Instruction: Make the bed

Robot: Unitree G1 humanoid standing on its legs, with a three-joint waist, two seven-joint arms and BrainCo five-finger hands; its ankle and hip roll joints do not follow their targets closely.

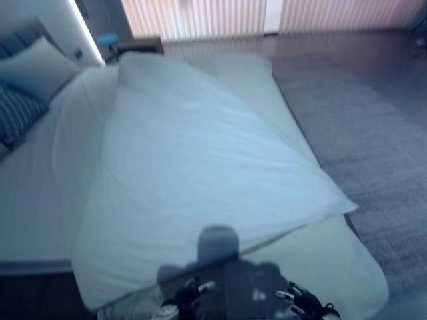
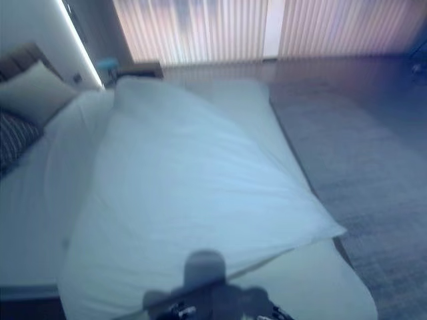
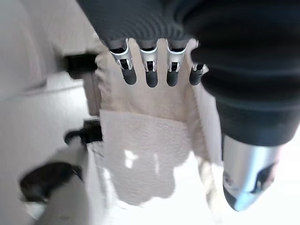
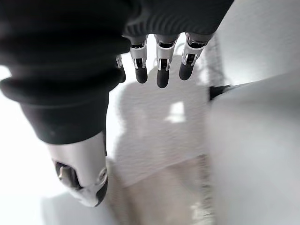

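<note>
White duvet lies spread at an angle across the wide bed in front of you, one corner pointing off the right side, its near edge hanging over the near long side. Light mattress sheet shows bare at the near right corner and along the far right edge. Plain grey pillow and striped dark pillow sit at the head, far left. Grey carpet runs along the right side, vertical blinds behind. Your left robot hand and right robot hand hang low at the near long side, fingers straight and relaxed, holding nothing, off the duvet.
</note>
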